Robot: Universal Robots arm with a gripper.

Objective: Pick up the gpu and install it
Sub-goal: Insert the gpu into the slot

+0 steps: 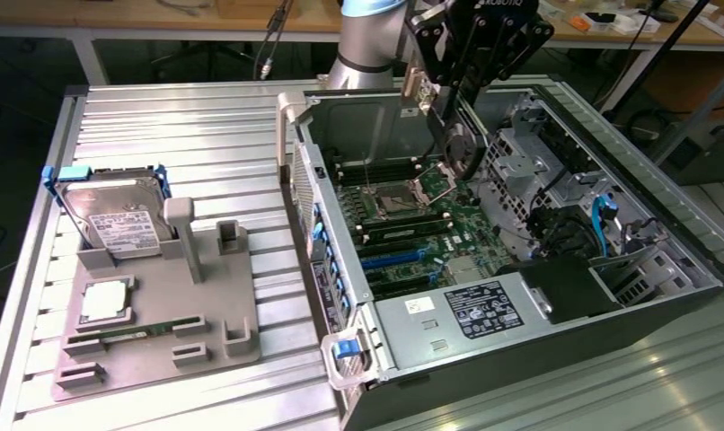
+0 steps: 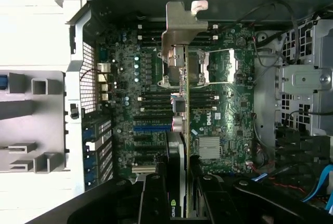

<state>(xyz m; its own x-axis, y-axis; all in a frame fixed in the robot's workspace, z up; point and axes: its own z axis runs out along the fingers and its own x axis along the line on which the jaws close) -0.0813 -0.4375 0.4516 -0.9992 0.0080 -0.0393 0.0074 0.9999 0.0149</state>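
Tool (image 1: 455,81) hangs from the arm over the open case (image 1: 326,189), clenched on the gpu (image 1: 428,103). In the wrist view the tool (image 2: 179,199) shows its two black fingers (image 2: 153,195) on either side of the card, pressing on its two faces. The gpu (image 2: 179,109) is seen there edge-on, with its black shroud on one side and the thin green board on the other. Its silver bracket (image 2: 182,29) is at the end far from the tool.

In the exterior view the card hangs below the tool, inside the case opening and over the motherboard (image 1: 422,224), near the CPU socket (image 1: 398,193). I cannot tell whether its lower end touches the board. In the wrist view it crosses in front of the socket (image 2: 213,68) and the black and blue slots (image 2: 151,128) of the motherboard (image 2: 223,120).

The case lies on its side on the ribbed metal table (image 1: 182,126), with a power supply (image 1: 482,310) at its near end.

Well apart from the case, toward the exterior view's left, a grey holder (image 1: 158,355) sits on the table. A hard drive (image 1: 117,220) in a blue frame stands upright at the holder's back. A slim green memory stick (image 1: 135,334) stands on its long edge near its front.
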